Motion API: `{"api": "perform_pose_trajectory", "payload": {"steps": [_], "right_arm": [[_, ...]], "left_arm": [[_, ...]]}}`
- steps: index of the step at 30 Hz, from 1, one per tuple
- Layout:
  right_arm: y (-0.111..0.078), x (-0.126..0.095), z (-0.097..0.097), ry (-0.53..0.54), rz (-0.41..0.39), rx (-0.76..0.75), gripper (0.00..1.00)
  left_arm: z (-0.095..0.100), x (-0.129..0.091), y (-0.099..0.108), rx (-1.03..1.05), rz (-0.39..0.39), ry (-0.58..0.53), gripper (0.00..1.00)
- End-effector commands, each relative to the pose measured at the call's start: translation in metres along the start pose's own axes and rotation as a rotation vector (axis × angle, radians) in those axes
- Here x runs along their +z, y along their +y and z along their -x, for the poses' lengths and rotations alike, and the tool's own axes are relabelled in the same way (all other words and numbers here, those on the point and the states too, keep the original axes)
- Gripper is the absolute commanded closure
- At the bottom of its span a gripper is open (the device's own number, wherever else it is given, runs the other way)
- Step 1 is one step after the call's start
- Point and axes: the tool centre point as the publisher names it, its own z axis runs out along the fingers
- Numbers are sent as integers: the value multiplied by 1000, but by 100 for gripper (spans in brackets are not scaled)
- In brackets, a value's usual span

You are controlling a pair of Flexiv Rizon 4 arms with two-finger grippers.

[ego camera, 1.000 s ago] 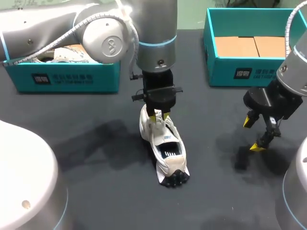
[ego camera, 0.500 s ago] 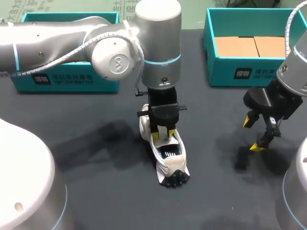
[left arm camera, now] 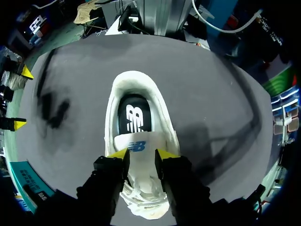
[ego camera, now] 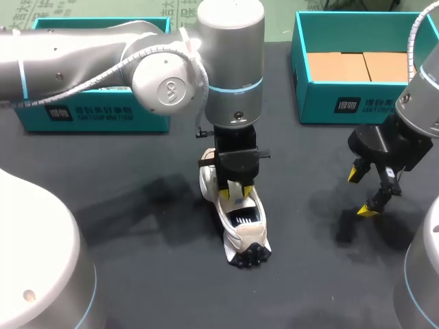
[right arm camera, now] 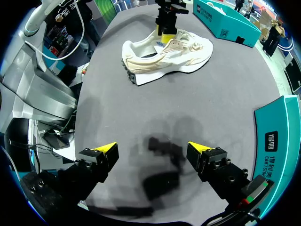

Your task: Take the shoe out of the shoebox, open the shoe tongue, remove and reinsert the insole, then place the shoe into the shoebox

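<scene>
black table (ego camera: 137, 233), teal shoebox (ego camera: 89, 113) at 10 o'clock, second teal shoebox (ego camera: 312, 96) at 2 o'clock, white sneaker (ego camera: 240, 229) upright at centre, toe toward 11 o'clock, left gripper (left arm camera: 141, 153) pinching its tongue (left arm camera: 139, 144), right gripper (ego camera: 363, 190) spread wide above the table at 3 o'clock

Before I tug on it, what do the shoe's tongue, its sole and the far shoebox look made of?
The tongue looks like soft white fabric, matte, with a printed patch. The sole seems to be black rubber, going by its moulded lugs. The shoebox is probably teal-printed cardboard: thin flat walls, with plain brown flaps inside.
</scene>
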Motion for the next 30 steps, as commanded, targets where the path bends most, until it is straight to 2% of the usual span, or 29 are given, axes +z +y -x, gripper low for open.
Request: {"api": "perform_pose_trajectory", "payload": {"steps": [1,4,10,12,14,15,16,17,21,30], "right_arm": [[0,0,-1,-2,-1,0,0],[0,0,-1,-2,-1,0,0],[0,0,-1,-2,-1,0,0],[0,0,-1,-2,-1,0,0],[0,0,-1,-2,-1,0,0],[0,0,-1,-2,-1,0,0],[0,0,-1,-2,-1,0,0],[0,0,-1,-2,-1,0,0],[0,0,-1,-2,-1,0,0],[0,0,-1,-2,-1,0,0]], "left_arm": [[7,18,1,-10,-13,15,67],[2,12,-2,0,-3,-4,67],[-14,-31,-16,16,38,-65,66],[-15,-43,-19,-1,41,-70,60],[-15,-52,-23,-35,35,-63,50],[-15,-55,-24,-62,34,-52,21],[-15,-58,-26,-82,32,-63,3],[-15,-61,-28,-112,14,-46,0],[-13,-68,-35,-274,-34,-20,0],[-13,-68,-35,-274,-34,-20,0]]}}
